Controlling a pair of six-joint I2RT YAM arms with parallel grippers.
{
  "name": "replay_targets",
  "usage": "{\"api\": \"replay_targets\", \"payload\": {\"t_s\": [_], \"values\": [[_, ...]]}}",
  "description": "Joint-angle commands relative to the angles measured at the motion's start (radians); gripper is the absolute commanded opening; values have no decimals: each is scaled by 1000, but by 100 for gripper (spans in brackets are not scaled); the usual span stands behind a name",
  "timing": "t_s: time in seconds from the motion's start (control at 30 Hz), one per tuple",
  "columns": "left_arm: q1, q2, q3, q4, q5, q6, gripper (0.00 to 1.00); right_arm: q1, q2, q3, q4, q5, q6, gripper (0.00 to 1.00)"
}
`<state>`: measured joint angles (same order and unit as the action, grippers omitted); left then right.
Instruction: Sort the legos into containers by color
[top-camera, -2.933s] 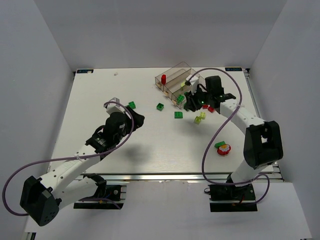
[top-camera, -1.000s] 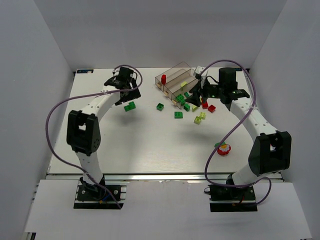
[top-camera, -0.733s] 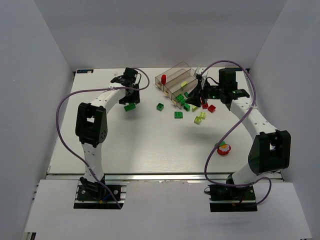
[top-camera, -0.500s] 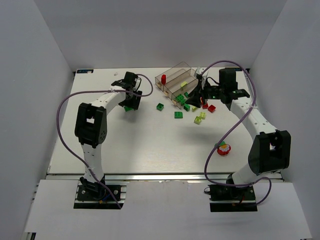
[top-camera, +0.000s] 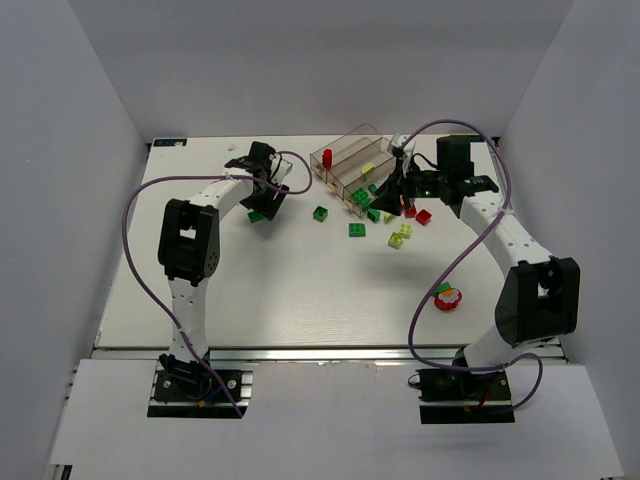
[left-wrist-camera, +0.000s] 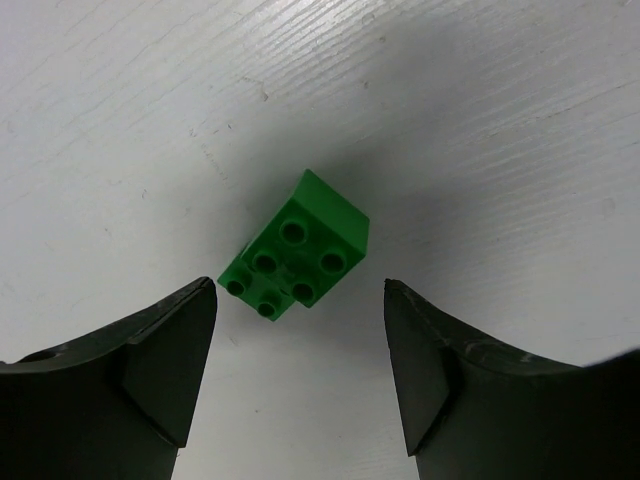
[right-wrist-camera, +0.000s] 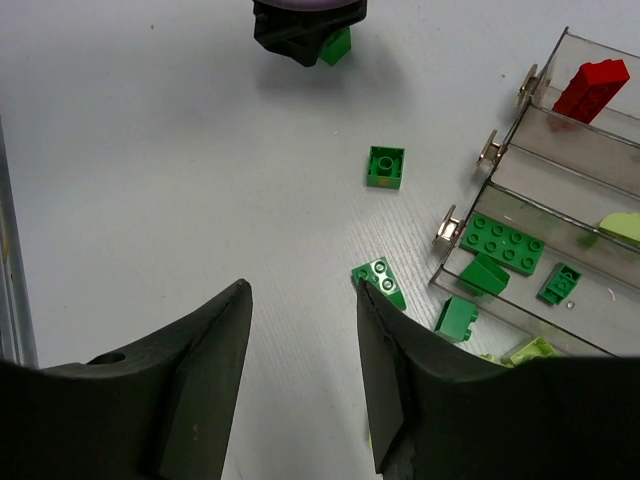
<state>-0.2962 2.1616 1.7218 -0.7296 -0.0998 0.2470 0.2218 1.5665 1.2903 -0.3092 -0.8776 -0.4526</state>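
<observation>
At the far left of the white table (top-camera: 200, 280), the left gripper (left-wrist-camera: 300, 292) is hanging over a small bright-green oblong plastic brick with six studs (left-wrist-camera: 297, 262) showing. Its two black fingers (left-wrist-camera: 165, 350) are standing spread on either side of the brick. Bare table is showing in both gaps, so nothing is being pinched.

To the right, two more loose green plastic bricks are lying on open table, one square brick (top-camera: 320, 213) and another (top-camera: 357, 230) a little nearer the arm bases.

Further right, the clear-plastic tray of three long narrow compartments (right-wrist-camera: 580, 165) is sitting at an angle near the table's far edge. A tall red brick (right-wrist-camera: 590, 88) is sitting in the compartment farthest from the right gripper (right-wrist-camera: 300, 288). A lime yellow-green piece (right-wrist-camera: 622, 225) is lying in the middle compartment, and several dark green bricks (right-wrist-camera: 505, 240) are lying in the nearest.

That gripper is hovering just beside the tray, with its fingers apart and only table between them. Close by, lime bricks (top-camera: 400, 235) and a red brick (top-camera: 423, 216) are lying loose on the table.

Nearer the right arm's base, a small round red-and-white object (top-camera: 448, 298) is resting with a green piece touching it; I cannot tell what it is.
</observation>
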Motion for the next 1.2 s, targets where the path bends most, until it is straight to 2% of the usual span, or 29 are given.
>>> {"api": "replay_targets", "payload": {"t_s": [0.0,0.33,0.6,0.83,1.03,1.17], "values": [[17,-14,9,30,61,57,77,-6,12,61,-25,-4,-12,52],[39,21,25,67,98,103,75,-6,32,95,-47,6,-17,52],[49,23,-1,81,213,152,70,-6,30,90,-50,19,-12,52],[55,30,28,82,226,156,68,-6,36,92,-48,19,-11,52],[57,37,28,85,235,153,60,-6,38,93,-41,17,-3,51],[57,32,38,88,235,144,59,-6,38,89,-42,14,0,51]]}}
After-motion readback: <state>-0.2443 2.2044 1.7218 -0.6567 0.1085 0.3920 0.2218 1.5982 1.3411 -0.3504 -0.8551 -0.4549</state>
